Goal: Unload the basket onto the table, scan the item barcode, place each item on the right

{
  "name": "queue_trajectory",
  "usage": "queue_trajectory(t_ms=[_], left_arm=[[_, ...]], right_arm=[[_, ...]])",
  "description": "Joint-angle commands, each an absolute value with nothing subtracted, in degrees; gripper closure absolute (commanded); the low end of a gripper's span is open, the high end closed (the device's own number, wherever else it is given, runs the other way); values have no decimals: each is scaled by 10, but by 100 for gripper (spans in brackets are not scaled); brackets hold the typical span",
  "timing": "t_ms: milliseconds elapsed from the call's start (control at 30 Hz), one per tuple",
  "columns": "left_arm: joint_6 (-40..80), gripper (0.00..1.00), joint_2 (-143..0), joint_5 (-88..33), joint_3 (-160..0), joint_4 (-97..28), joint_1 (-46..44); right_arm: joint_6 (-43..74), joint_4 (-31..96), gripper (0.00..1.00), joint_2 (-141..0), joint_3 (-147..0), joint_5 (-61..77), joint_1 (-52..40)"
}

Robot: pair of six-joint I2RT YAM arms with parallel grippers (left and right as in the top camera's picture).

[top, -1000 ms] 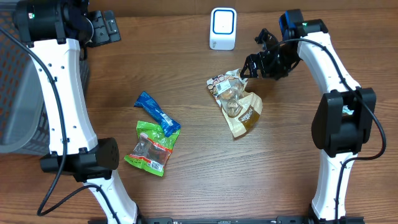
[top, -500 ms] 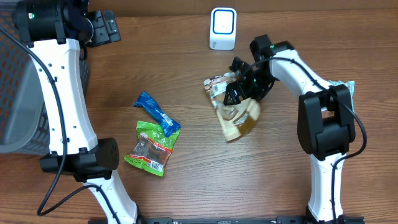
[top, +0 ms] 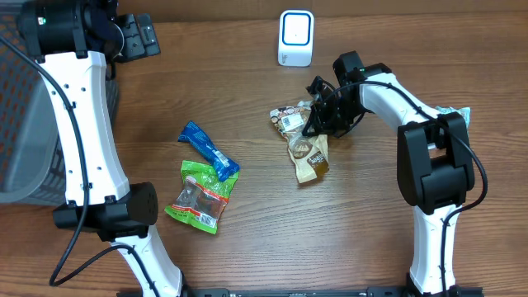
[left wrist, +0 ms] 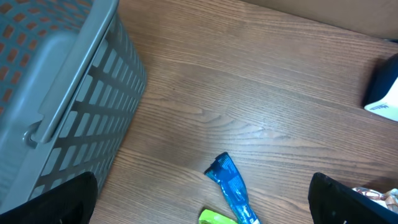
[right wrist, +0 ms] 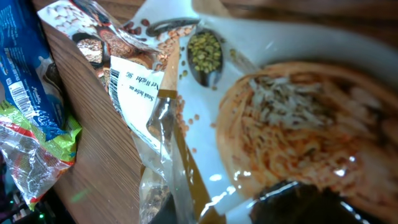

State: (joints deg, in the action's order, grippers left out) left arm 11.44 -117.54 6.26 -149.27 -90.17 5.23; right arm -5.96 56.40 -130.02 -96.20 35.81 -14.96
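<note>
Overhead: the step in hand looks like the pick-up, taking hold of the item so its barcode can be shown to the scanner (top: 295, 38), the white box standing at the far edge of the table (top: 247, 247). The brown pouch (top: 308, 153) lies flat near the middle, in front of the scanner and apart from it. The right pincer (top: 320, 122) sits low on the pouch's upper end with its jaws brought together; it appears to pinch the film there. A white printed label (top: 289, 120) shows just beside it. The left pincer (top: 139, 35) is parked far off at the back corner by the grey basket (top: 16, 132). A blue packet (top: 208, 150) and a green packet (top: 200, 194) lie well apart from the pouch, untouched.

Left wrist: its two dark fingertips (left wrist: 59, 202) stand at the frame's bottom corners, spread wide with nothing between them; the basket wall, bare wood, the blue packet, the green packet's tip, the scanner and the pouch's edge lie below.

Right wrist: the pouch fills the view, pressed close against the camera, the label with its bars facing up. A dark fingertip (right wrist: 298, 199) lies against the film at the bottom edge, consistent with a closed grip on the pouch.

Next, by my reading, comes a lift and a turn so the label faces the scanner's window, without crumpling the bars.
</note>
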Motion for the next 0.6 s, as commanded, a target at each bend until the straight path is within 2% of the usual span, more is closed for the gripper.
queue_trajectory(t_ms=[0, 167, 567], left_arm=[[107, 0, -1162, 64, -1498, -900, 49], [107, 0, -1161, 64, -1498, -900, 48], [107, 0, -1162, 64, -1498, -900, 48]], right_arm=[[-53, 578, 96, -1287, -955, 302, -132], [-49, 594, 96, -1232, -974, 233, -129], [23, 571, 96, -1149, -976, -118, -164]])
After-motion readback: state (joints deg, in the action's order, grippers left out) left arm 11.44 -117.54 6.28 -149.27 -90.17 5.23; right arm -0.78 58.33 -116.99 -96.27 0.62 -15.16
